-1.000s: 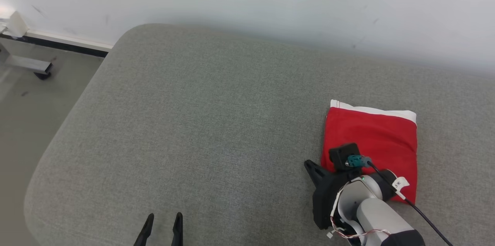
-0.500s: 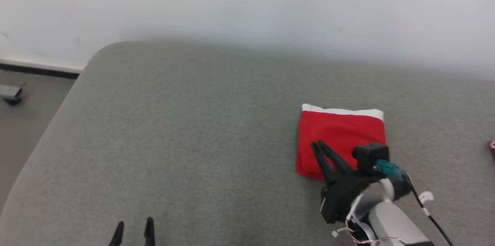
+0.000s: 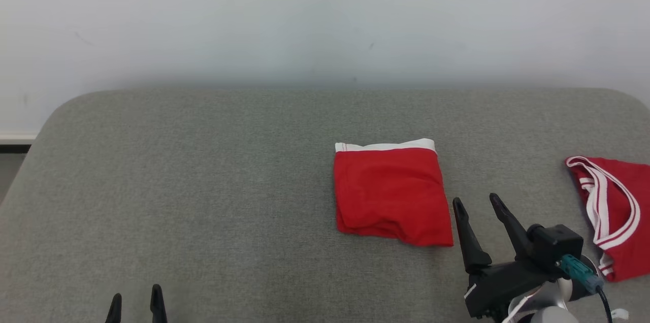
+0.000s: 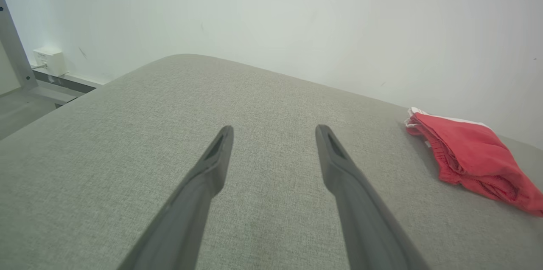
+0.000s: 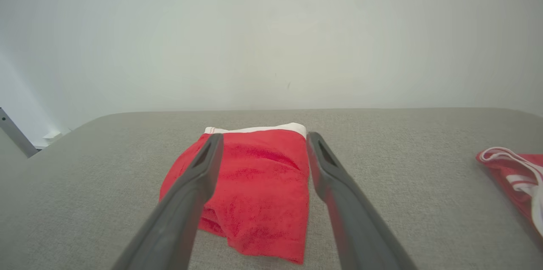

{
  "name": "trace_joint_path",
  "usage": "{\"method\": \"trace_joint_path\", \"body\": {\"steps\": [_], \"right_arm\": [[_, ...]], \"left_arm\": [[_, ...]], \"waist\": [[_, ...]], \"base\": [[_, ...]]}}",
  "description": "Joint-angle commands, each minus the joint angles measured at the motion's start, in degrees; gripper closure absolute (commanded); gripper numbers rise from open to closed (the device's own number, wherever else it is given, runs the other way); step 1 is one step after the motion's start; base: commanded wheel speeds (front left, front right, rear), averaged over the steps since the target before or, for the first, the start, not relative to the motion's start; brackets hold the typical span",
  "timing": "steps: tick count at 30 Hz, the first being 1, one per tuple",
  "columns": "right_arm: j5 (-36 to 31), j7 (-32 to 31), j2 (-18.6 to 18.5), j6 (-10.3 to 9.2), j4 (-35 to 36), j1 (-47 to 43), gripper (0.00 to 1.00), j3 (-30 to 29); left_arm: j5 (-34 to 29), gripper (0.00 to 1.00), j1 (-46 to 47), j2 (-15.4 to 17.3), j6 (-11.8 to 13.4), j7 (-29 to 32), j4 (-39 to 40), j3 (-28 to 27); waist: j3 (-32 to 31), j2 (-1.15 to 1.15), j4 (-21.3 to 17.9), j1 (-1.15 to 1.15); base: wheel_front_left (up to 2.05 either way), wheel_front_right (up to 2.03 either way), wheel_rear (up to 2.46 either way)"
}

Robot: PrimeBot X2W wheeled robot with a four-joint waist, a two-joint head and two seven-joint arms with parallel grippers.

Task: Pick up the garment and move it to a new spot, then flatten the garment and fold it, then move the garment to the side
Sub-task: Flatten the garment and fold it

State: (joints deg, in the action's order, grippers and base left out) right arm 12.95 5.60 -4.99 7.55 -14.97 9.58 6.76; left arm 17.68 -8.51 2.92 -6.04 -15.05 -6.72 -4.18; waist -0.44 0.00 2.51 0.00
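Sitting folded on grey fabric cushion (image 3: 203, 186): red white-banded cloth garment (image 3: 391, 193); right gripper (image 3: 475, 199) beside it gapes empty (left gripper (image 3: 136, 292) too).

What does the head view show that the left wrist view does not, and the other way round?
Head view, not left wrist view: the right gripper, its jaws apart, just right of the folded red garment, and a second red garment with white stripes at the right edge. Left wrist view, not head view: a small white box on the wall and a slanted metal bar at the far left. Both: the folded red garment lying on the grey cushion, the white wall, and the left gripper, jaws open.
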Motion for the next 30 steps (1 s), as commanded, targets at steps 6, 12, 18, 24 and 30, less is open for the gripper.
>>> {"method": "trace_joint_path", "body": {"steps": [6, 12, 18, 24, 30], "right_arm": [[-0.05, 1.81, -0.71, -0.18, 3.50, -5.40, 0.00, -2.18], [1.61, 3.17, -2.81, -0.18, 2.74, -6.99, 0.00, -0.71], [2.37, 4.47, -4.07, -0.18, -0.22, -7.29, 0.00, -0.40], [2.90, 5.89, -4.97, -0.18, -3.32, -7.37, 0.00, 0.07], [3.54, 7.04, -4.63, -0.18, -4.86, -6.77, 0.00, 0.99]], "left_arm": [[-1.22, 0.00, -0.05, -0.05, -0.47, -0.15, 0.16, -1.42], [-2.45, 0.00, 1.10, -0.05, -0.72, -0.14, -1.80, -2.44], [-3.62, 0.00, 1.46, -0.05, -0.86, -0.14, -2.92, -3.52], [-3.73, 0.00, 0.87, -0.05, -0.64, -0.14, -2.96, -4.11], [-4.00, 0.00, -0.44, -0.05, -0.17, -0.15, -2.66, -4.12]], "waist": [[-0.63, 0.00, -4.11, 0.00], [-0.92, 0.00, -6.35, 0.00], [-1.87, 0.00, -7.58, 0.00], [-2.89, 0.00, -8.11, 0.00], [-3.49, 0.00, -8.29, 0.00]], "base": [[0.00, 0.00, 0.00], [0.00, 0.00, 0.00], [0.00, 0.00, 0.00], [0.00, 0.00, 0.00], [0.00, 0.00, 0.00]]}}
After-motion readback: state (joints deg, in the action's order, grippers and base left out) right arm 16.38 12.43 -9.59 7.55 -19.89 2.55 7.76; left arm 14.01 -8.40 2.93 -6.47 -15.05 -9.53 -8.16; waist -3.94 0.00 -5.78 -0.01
